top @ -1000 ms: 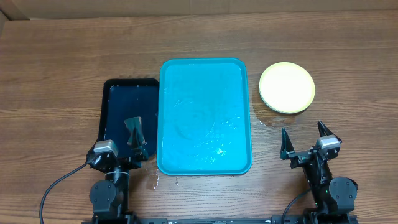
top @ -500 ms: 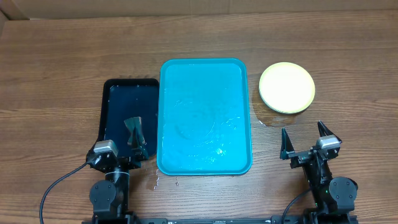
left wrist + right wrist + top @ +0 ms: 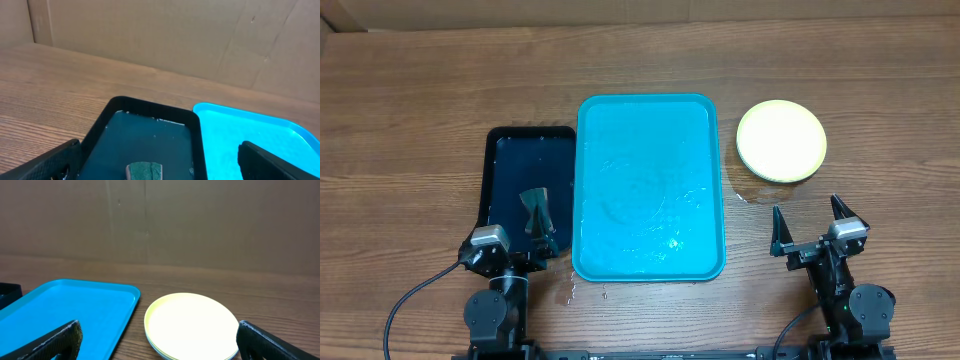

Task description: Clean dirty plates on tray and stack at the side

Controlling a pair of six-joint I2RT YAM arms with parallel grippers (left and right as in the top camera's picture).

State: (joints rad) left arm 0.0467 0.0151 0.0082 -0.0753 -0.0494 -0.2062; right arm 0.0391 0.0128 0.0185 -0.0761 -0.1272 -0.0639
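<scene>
The plates [image 3: 781, 141] sit in one stack on the wood to the right of the turquoise tray [image 3: 649, 187], a pale lime-green one on top; the ones below show only as thin edges in the right wrist view [image 3: 192, 327]. The tray holds no plates and looks wet; it also shows in both wrist views [image 3: 250, 140] [image 3: 65, 312]. My left gripper [image 3: 538, 222] is open over the near end of the dark tray, with a green sponge [image 3: 144, 171] lying in the tray below it. My right gripper [image 3: 810, 226] is open and empty, just in front of the plate stack.
A narrow dark navy-black tray [image 3: 515, 165] lies against the turquoise tray's left side. Small wet patches mark the wood by the plate stack [image 3: 752, 190] and at the turquoise tray's front left corner [image 3: 568, 292]. Cardboard walls stand behind the table.
</scene>
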